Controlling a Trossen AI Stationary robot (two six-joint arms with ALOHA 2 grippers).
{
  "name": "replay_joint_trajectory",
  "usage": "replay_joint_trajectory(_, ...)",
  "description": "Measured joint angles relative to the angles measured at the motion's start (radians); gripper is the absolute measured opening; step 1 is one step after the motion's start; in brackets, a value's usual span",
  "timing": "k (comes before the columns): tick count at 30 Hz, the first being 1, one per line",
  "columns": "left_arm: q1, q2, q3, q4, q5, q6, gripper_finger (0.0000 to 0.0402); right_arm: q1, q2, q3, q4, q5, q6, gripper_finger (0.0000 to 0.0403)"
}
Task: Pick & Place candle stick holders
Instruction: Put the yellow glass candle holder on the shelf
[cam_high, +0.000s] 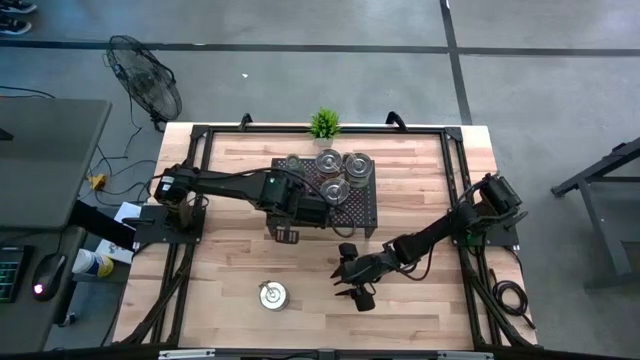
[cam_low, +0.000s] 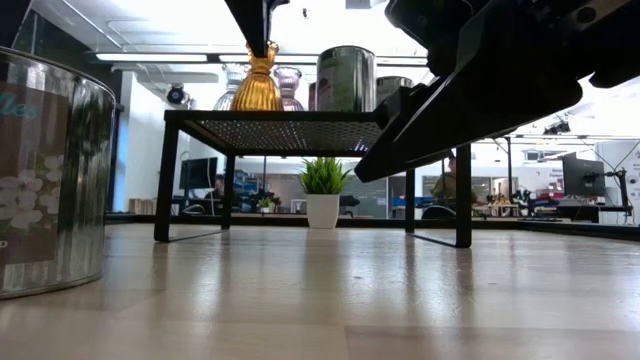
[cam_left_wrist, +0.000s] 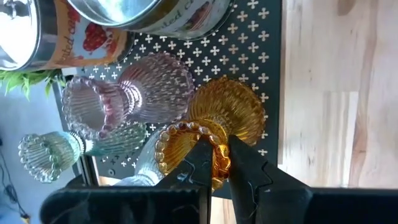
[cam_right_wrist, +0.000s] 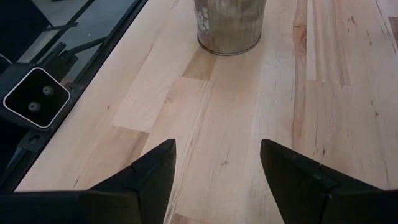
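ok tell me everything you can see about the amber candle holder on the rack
The amber candle holder is ribbed, translucent golden glass with a beaded rim, a narrow waist and a flared round foot. It stands upright on the black perforated rack, beside a pink holder. The left gripper is shut on its rim from above.

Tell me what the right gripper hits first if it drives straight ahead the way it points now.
Probably the silver tin: the open right gripper faces it across bare table.
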Motion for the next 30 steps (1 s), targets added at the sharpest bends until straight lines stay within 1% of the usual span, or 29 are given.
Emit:
replay_joint_trajectory(4, 0.0, 0.001, -0.001, -0.005, -0.016, -0.033, 0.002, 0.0, 0.0, 0.0, 0.0, 0.001, 0.0, 0.0227)
replay_joint_trajectory(14, 0.0, 0.003, -0.002, -0.005, -0.013, -0.06, 0.0021, 0.0, 0.0, 0.0, 0.0, 0.002, 0.0, 0.0227)
replay_joint_trajectory(22, 0.002, 0.007, -0.004, -0.006, -0.01, -0.059, 0.0061, 0.0, 0.0, 0.0, 0.0, 0.002, 0.0, 0.0227)
replay_joint_trajectory(27, 0.0, 0.008, -0.005, -0.005, -0.003, -0.042, 0.0068, 0.0, 0.0, 0.0, 0.0, -0.002, 0.0, 0.0227)
replay_joint_trajectory(30, 0.0, 0.008, -0.006, -0.005, -0.035, -0.043, 0.007, 0.0, 0.0, 0.0, 0.0, -0.002, 0.0, 0.0227)
